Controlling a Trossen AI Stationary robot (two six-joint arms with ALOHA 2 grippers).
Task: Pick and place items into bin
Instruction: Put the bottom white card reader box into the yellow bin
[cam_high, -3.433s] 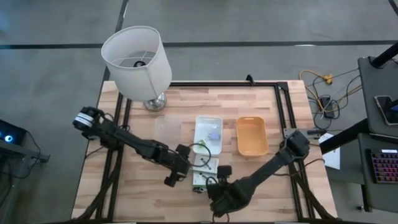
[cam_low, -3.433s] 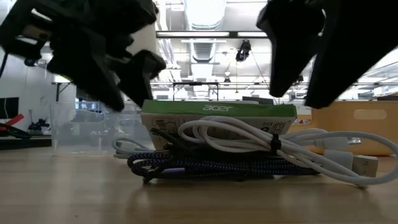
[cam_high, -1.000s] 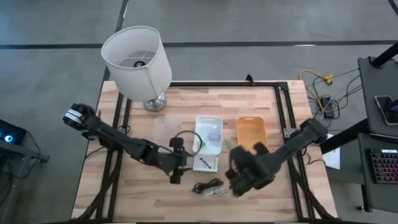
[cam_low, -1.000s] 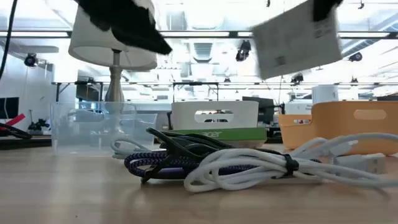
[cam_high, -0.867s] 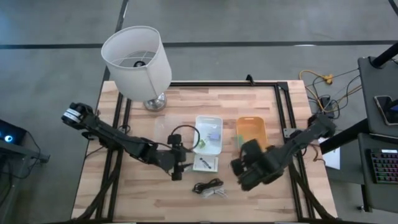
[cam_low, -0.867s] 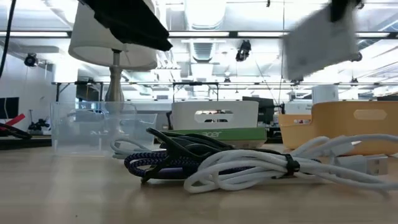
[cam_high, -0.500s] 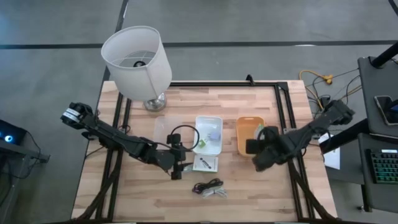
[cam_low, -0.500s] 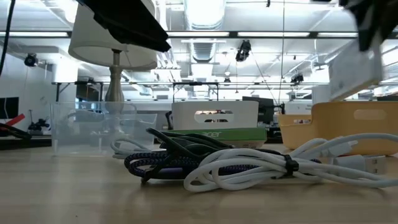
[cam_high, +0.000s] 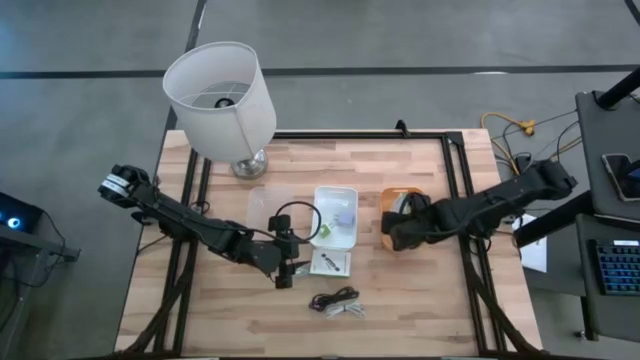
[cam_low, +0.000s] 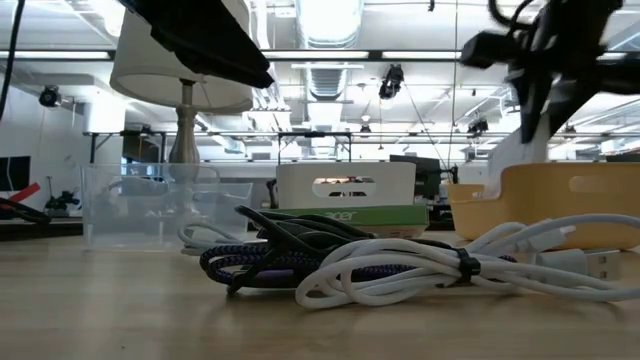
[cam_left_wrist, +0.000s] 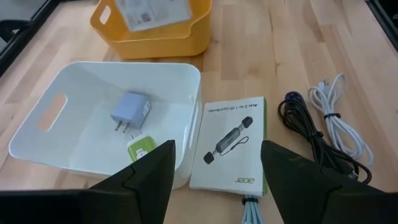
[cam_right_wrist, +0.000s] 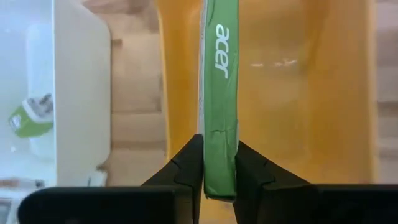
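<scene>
My right gripper (cam_right_wrist: 219, 146) hangs over the orange bin (cam_high: 415, 242), shut on a flat white box with a green edge printed "acer" (cam_right_wrist: 221, 74). The same box shows as a white printed face (cam_left_wrist: 152, 12) inside the orange bin (cam_left_wrist: 155, 37). My left gripper (cam_high: 285, 268) waits open above the table, near the white bin (cam_high: 335, 192). In the white bin (cam_left_wrist: 74, 81) lie a grey-blue plug cube (cam_left_wrist: 129, 112) and a small green piece (cam_left_wrist: 142, 146). A white acer packet (cam_left_wrist: 230, 146) lies flat beside that bin. My right gripper pinches the box's two broad faces between its fingers, at the green edge (cam_right_wrist: 221, 127). The fingers point down from above and lie across that edge. The box stands on edge below them, inside the orange bin's walls. Whether it touches the bin's floor I cannot tell.
A bundle of black and white cables (cam_high: 335, 302) lies near the front edge, also low in front (cam_low: 380, 265). A clear container (cam_high: 268, 205) stands left of the white bin. A white-shaded lamp (cam_high: 220, 90) stands at the far left corner.
My right gripper has carried the box from near the cables toward the table's far edge, to above the orange bin, and down into it. The box has turned so that it now stands on edge.
</scene>
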